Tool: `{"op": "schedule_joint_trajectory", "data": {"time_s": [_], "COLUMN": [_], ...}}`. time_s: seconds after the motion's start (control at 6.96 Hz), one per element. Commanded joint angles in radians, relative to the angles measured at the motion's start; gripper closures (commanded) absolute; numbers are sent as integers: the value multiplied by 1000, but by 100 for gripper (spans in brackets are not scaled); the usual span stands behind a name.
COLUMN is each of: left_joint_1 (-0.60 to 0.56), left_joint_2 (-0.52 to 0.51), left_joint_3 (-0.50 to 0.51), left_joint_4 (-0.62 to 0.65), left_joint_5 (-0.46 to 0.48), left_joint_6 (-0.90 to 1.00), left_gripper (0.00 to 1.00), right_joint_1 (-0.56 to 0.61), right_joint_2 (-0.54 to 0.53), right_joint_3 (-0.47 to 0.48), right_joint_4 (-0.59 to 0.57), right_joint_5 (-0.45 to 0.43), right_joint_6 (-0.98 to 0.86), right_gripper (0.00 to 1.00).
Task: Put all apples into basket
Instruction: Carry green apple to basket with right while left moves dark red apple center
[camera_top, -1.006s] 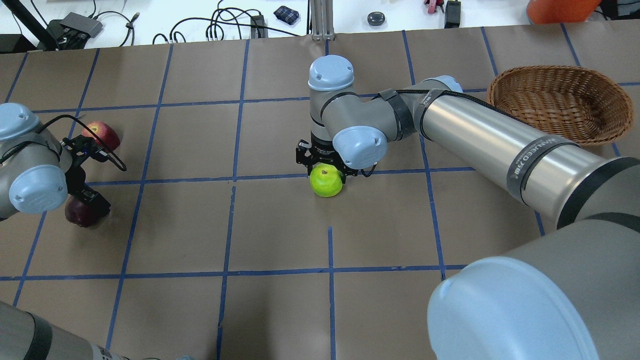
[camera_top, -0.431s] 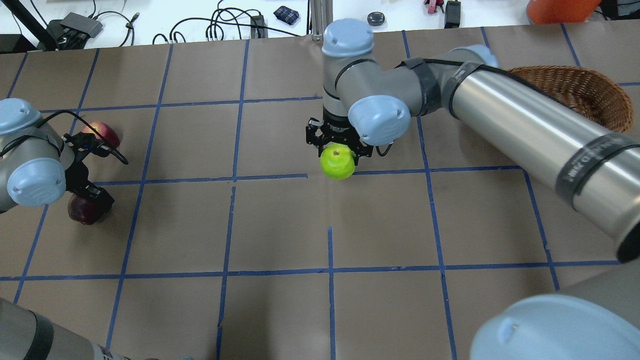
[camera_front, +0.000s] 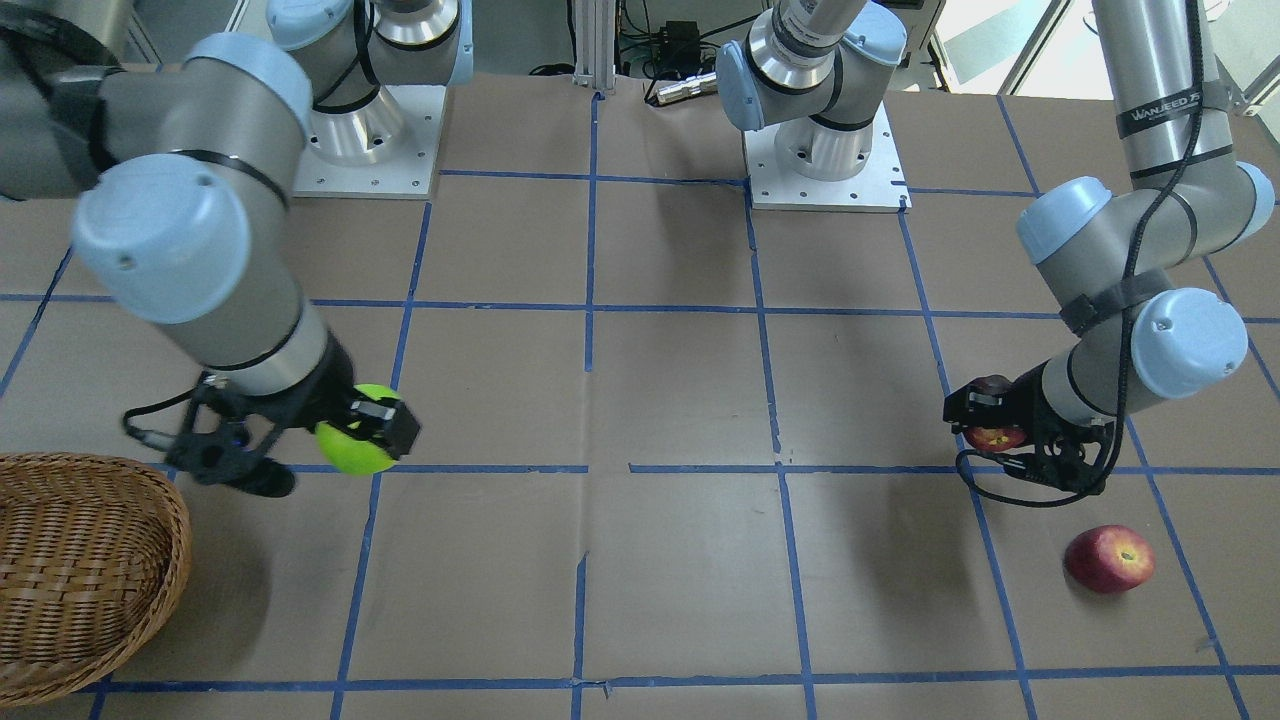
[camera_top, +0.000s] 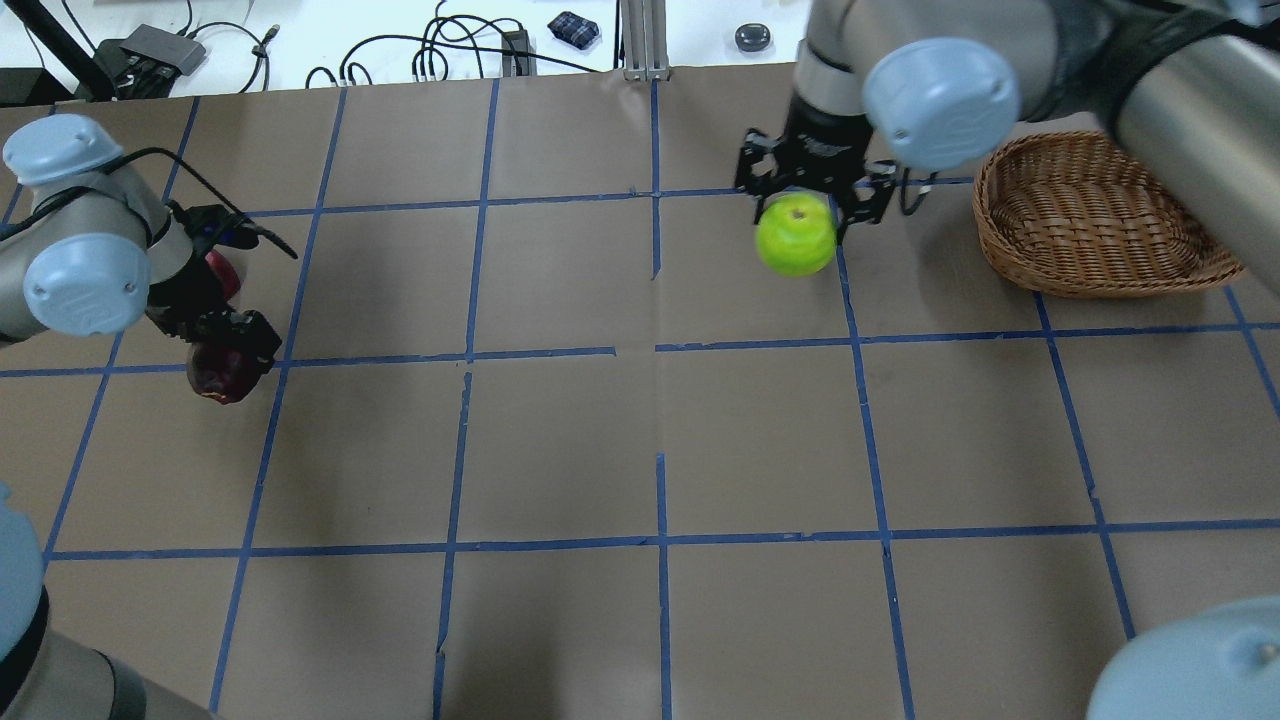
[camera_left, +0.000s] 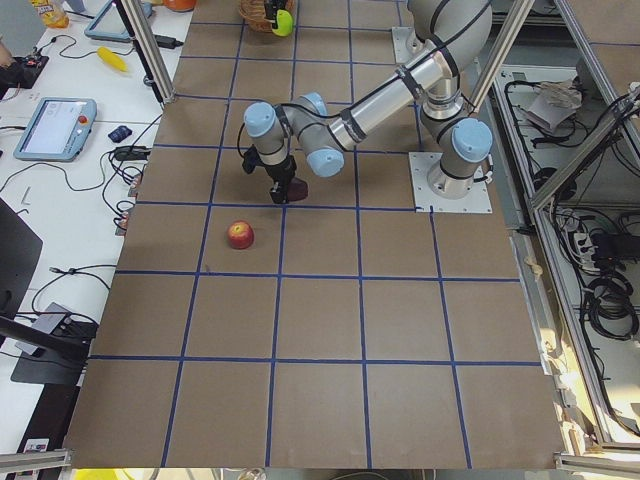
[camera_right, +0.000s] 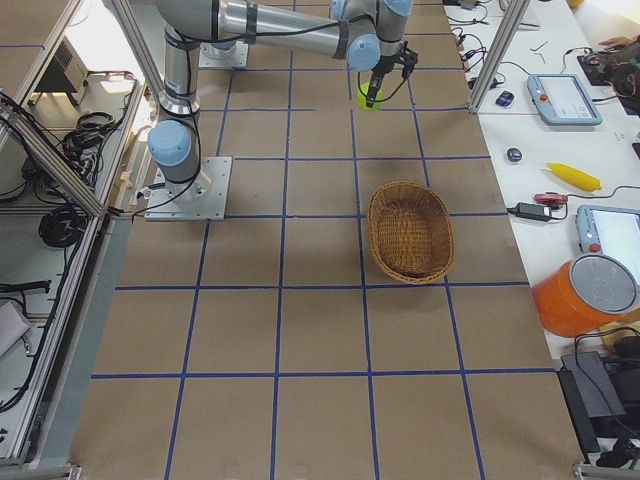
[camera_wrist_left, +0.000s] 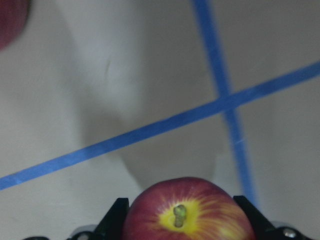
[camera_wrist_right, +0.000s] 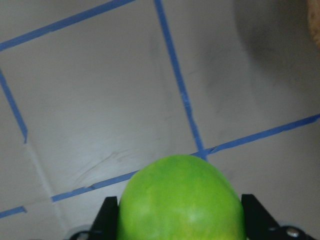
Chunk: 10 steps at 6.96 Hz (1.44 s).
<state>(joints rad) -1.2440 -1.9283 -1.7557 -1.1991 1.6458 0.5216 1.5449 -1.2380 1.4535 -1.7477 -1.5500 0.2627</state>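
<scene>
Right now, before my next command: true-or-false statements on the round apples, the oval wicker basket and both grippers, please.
1. The right gripper holds the lime-green round apple above the brown table. True.
2. The oval light-brown wicker basket already holds an apple. False: no apple shows inside.
3. The left gripper is open. False: it is shut on a red round apple.
4. A second red apple lies loose on the table. True.

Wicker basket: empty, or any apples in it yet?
Empty: the oval light-brown wicker basket shows only bare weave inside in overhead and right-side views.
</scene>
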Motion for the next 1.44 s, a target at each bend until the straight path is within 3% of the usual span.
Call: {"op": "schedule_joint_trajectory", "data": {"time_s": [0.0, 0.14, 0.43, 0.72, 0.86, 1.01, 1.15, 1.29], "left_joint_1": [-203, -322, -531, -635, -649, -647, -649, -644], "left_joint_2": [20, 18, -49, -173, -207, -212, -204, -175], "left_joint_3": [39, 42, 68, 58, 55, 58, 64, 70], "left_joint_4": [-57, -59, 49, 322, 338, 340, 339, 323], "left_joint_5": [-62, -104, -197, -293, -290, -287, -279, -230], "left_joint_6": [-365, -570, -971, -1259, -1259, -1256, -1240, -1212], "left_gripper": [82, 82, 82, 82, 74, 1, 0, 0], "right_joint_1": [-270, -364, -437, -482, -492, -494, -497, -497], "right_joint_2": [9, 37, 171, 244, 273, 296, 304, 305], "right_joint_3": [-1, -8, -12, -36, -44, -47, -50, -62], "right_joint_4": [-39, -62, -328, -351, -351, -354, -375, -375], "right_joint_5": [-65, -64, -157, -163, -167, -165, -176, -191], "right_joint_6": [-413, -501, -707, -741, -756, -757, -761, -767], "right_gripper": [100, 100, 100, 100, 100, 99, 74, 30]}}
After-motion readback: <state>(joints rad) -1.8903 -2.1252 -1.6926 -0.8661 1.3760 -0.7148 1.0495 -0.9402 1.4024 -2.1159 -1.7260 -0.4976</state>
